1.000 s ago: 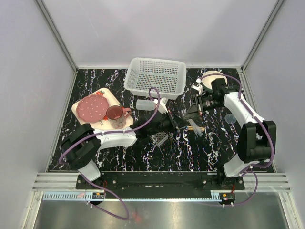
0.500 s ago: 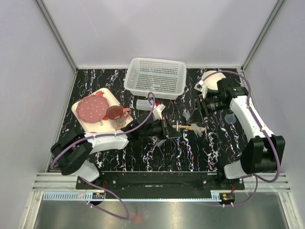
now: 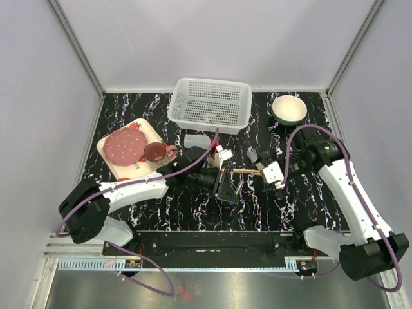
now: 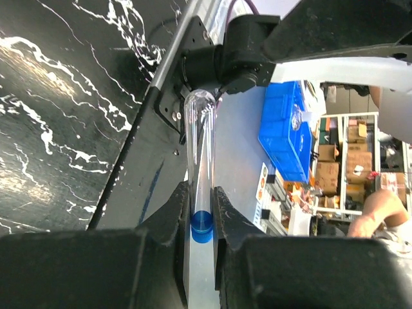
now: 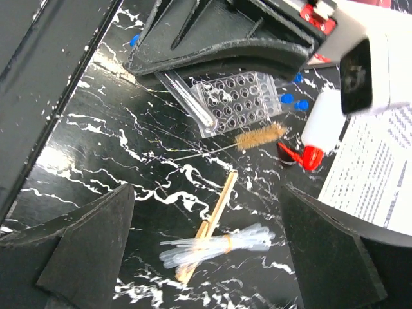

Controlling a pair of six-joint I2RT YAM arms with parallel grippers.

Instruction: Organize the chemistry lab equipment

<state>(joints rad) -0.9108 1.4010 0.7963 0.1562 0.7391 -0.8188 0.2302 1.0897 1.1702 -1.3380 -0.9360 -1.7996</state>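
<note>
Left gripper [image 4: 201, 201] is pinched tight on a clear test tube [image 4: 198, 135]. Its fingers close on the blue-capped end [image 4: 201, 226], and the rounded end shows against the black rail at the table's edge. Seen from above, this gripper sits at mid-table over the grey tube rack [image 5: 241, 100] and hides most of it in that view. From the right wrist the rack lies flat on the black marbled table [image 3: 129, 109], with the left arm's dark housing across one side of it. A clear tube slants out from under that housing beside the rack; I cannot tell if it is the held one.

The right gripper [image 5: 205, 193] stands wide apart and holds nothing, hovering above a small cluster. In it are thin wooden sticks [image 5: 215, 209], clear pipettes [image 5: 219, 248] bundled just beside them, and a bristle brush [image 5: 257, 137] between the sticks and the rack. The two grippers are near each other, with the sticks between them.

The red-capped bottle [image 5: 322, 129] lies on its side just past the rack, close to the white basket [image 3: 209, 103]. Farther out, a white bowl [image 3: 289, 108] sits near the far corner. Well apart on the other side, a pink mug [image 3: 154, 152] and plate [image 3: 123, 145] rest on a strawberry-print tray [image 3: 149, 129].
</note>
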